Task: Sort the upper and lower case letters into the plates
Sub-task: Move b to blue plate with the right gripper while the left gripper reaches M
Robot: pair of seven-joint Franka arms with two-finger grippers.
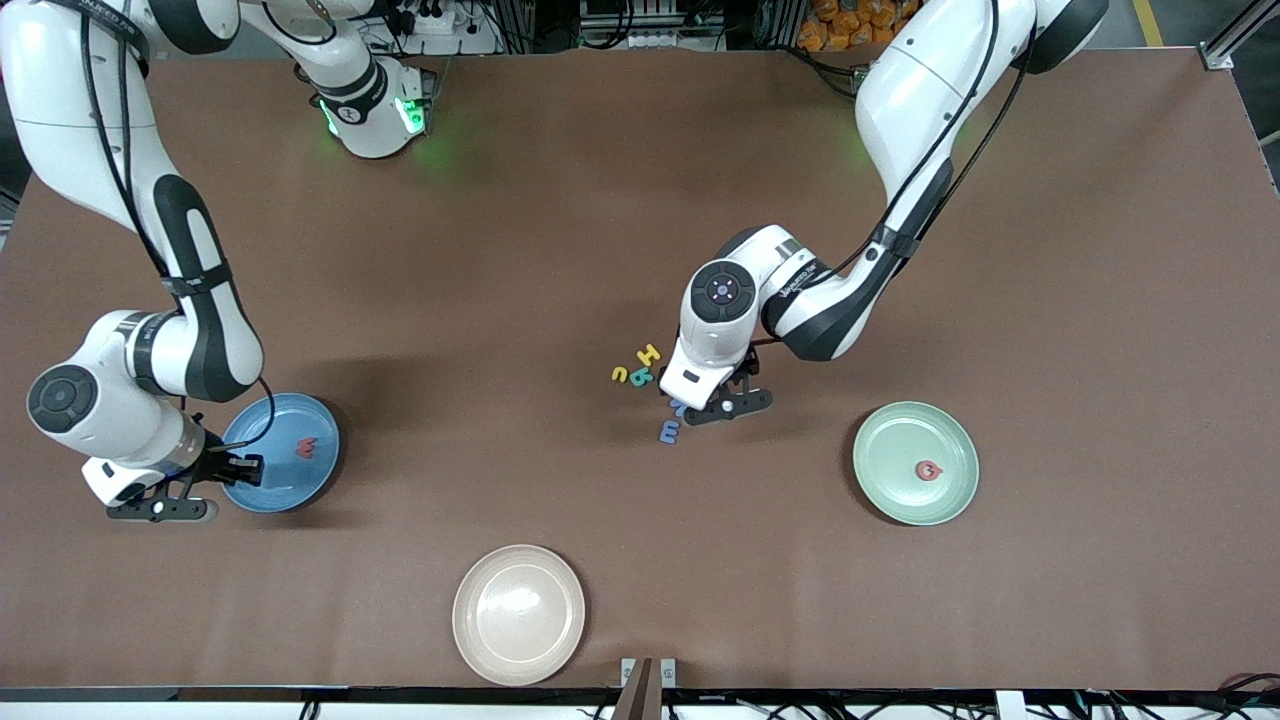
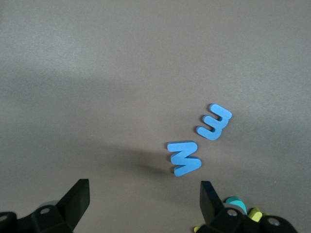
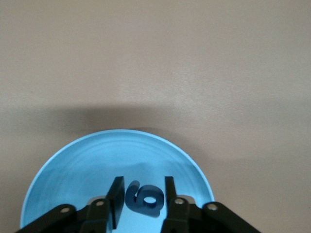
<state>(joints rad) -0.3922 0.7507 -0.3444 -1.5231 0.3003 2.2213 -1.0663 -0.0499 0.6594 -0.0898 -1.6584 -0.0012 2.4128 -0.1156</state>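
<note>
Letters point(image 1: 645, 368) cluster mid-table under left gripper point(image 1: 722, 400); red ones lie in blue plate point(image 1: 300, 480) and green plate point(image 1: 950, 500). Left wrist: fingers point(image 2: 77, 199) wide apart over two blue letters point(image 2: 184, 158). Right wrist: right gripper point(image 3: 143, 196) flanks dark-blue letter point(image 3: 144, 198) over blue plate, grip unclear.

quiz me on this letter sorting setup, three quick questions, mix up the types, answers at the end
1. True or false: the cream plate holds a letter.
2. Which plate holds the red letter G? A) sky blue plate B) mint green plate
3. Fill in: the left gripper hovers open over two ____ letters on the table.

Key:
1. False; it is bare.
2. B.
3. Blue. Meanwhile the right gripper is over the sky blue plate with a dark blue letter between its fingers.
</note>
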